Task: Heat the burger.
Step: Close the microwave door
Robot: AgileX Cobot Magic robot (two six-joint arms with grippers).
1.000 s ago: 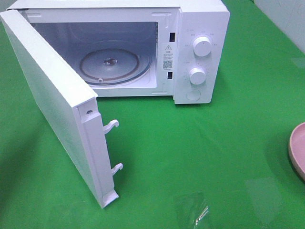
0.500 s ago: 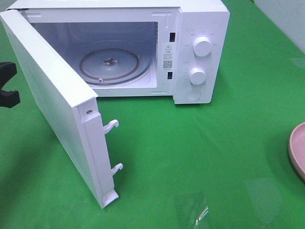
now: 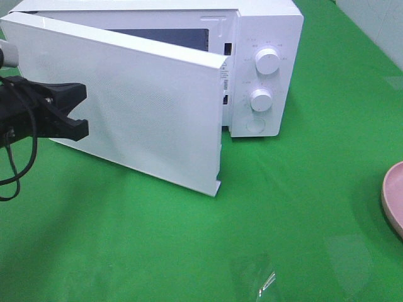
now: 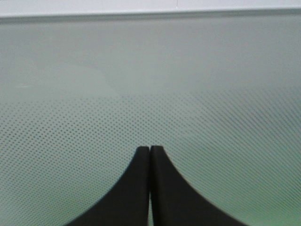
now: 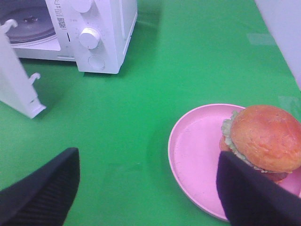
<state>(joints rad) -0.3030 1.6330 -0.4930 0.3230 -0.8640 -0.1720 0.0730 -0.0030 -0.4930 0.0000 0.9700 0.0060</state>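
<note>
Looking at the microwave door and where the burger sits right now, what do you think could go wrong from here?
1. The shut left gripper is against the microwave door, which stands nearly closed, while the burger sits on the pink plate outside. The oven may get shut empty.
2. The right gripper is open near the plate; a careless grasp could squash the bun.

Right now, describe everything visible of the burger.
The burger has a glossy golden-brown domed bun over frilly pale-green lettuce, with a dark reddish layer beneath. It stands upright and whole near one edge of the pink plate, resting on it. The open right gripper does not hold it, and its lower edge is partly hidden.
</note>
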